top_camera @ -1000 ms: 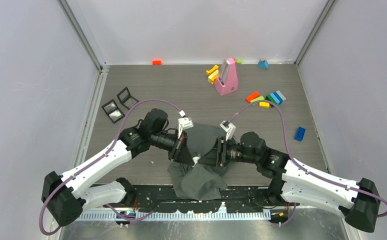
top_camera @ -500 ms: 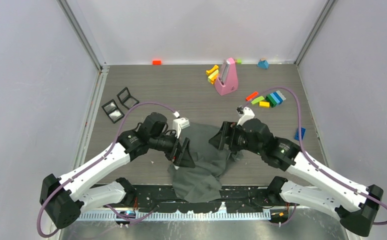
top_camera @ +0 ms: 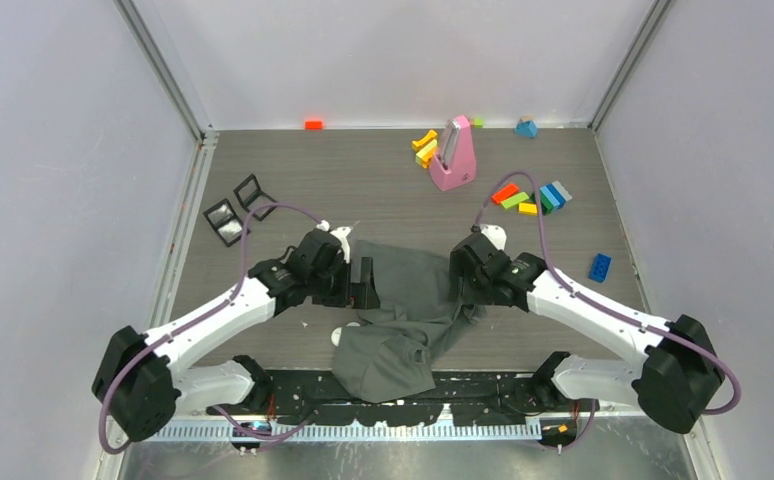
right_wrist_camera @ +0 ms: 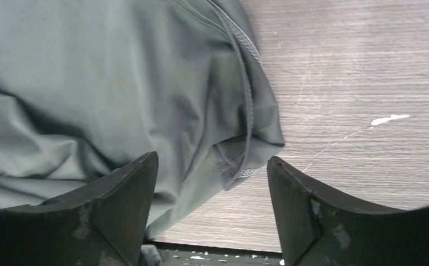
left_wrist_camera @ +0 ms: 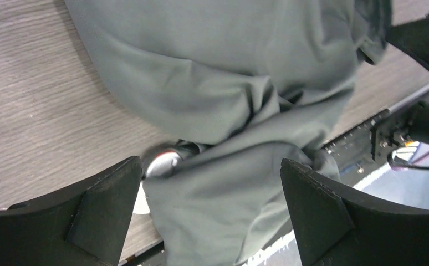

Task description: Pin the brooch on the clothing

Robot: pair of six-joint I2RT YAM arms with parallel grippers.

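Note:
The clothing (top_camera: 408, 305), a dark grey T-shirt, lies crumpled at the table's near middle, its lower part hanging over the front edge. A small round white thing with a red rim, the brooch (top_camera: 341, 336), peeks out at the shirt's left edge, partly under a fold (left_wrist_camera: 162, 163). My left gripper (top_camera: 360, 280) hovers open over the shirt's left side (left_wrist_camera: 210, 163), holding nothing. At the shirt's right hem, my right gripper (top_camera: 468, 282) stands open (right_wrist_camera: 212, 158), with the hem (right_wrist_camera: 245, 138) and bare table between its fingers.
A pink upright object (top_camera: 452, 155) and yellow blocks (top_camera: 425, 148) stand at the back. Coloured bricks (top_camera: 533, 197) and a blue brick (top_camera: 599, 266) lie to the right. Two black square frames (top_camera: 238, 208) lie at the left. The black front rail (top_camera: 523, 385) borders the table.
Both grippers have opened and drawn apart from the shirt's middle, where they met a second ago. The shirt has settled flatter, and the white brooch now shows at its left edge.

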